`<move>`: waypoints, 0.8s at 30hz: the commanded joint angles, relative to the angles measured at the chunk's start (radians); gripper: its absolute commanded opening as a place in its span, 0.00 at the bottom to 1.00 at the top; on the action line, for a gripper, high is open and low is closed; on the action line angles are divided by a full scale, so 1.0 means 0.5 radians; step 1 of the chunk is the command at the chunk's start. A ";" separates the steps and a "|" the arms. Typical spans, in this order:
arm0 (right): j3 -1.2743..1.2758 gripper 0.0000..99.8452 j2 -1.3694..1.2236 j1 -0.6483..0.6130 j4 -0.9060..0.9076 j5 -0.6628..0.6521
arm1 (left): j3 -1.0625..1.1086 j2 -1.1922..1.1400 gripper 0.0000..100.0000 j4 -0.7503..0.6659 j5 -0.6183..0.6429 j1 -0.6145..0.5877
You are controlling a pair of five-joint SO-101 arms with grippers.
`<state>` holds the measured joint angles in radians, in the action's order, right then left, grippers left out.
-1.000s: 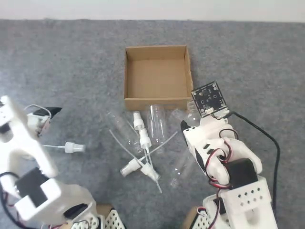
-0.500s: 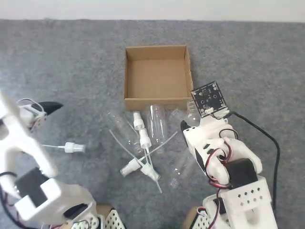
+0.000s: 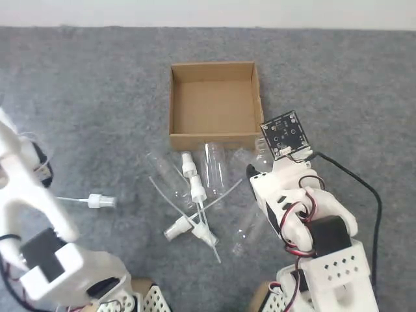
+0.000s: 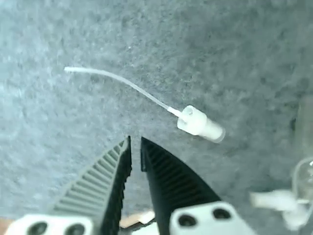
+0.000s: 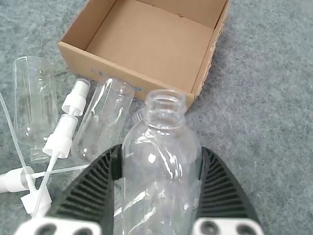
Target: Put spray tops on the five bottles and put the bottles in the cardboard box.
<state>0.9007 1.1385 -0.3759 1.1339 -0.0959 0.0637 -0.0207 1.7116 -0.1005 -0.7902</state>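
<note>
Grey carpet (image 3: pixel 97 97) carries cardboard box (image 3: pixel 212 104); white strip (image 3: pixel 208 12) beyond.

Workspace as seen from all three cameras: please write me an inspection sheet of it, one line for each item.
Surface: grey carpet, flat.
Job's things: cardboard box open on top, no bottles in it yet; loose bottles lie on their sides in front of it, uncapped; spray tops lie among them; lone spray top lies apart.
Clutter: nothing seen.
Grippers: left gripper shut, holds nothing, above the carpet near the lone spray top; right gripper shut on an uncapped bottle.
Cables: black cable on the carpet beside one arm; red and white wires on that arm.
Surroundings: pale wall at the far edge.
</note>
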 commanded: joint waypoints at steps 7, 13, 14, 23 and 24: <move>-0.018 0.08 0.057 0.017 -0.038 0.003 | -0.087 0.043 0.01 -0.258 -0.985 0.006; -0.018 0.08 0.054 0.017 -0.041 0.003 | -0.087 0.040 0.01 -0.236 -1.614 0.058; -0.018 0.08 0.054 0.017 -0.041 0.003 | -0.087 0.037 0.01 -0.212 -1.740 0.068; 0.071 0.08 0.044 0.020 -0.176 0.003 | -0.087 0.028 0.10 -0.086 -2.323 0.224; 0.071 0.08 0.044 0.020 -0.176 0.003 | -0.087 0.028 0.14 -0.089 -2.341 0.239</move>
<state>0.9467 1.1385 -0.3728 1.0740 -0.0959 0.0637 -0.0207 1.6517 -1.2283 -0.6874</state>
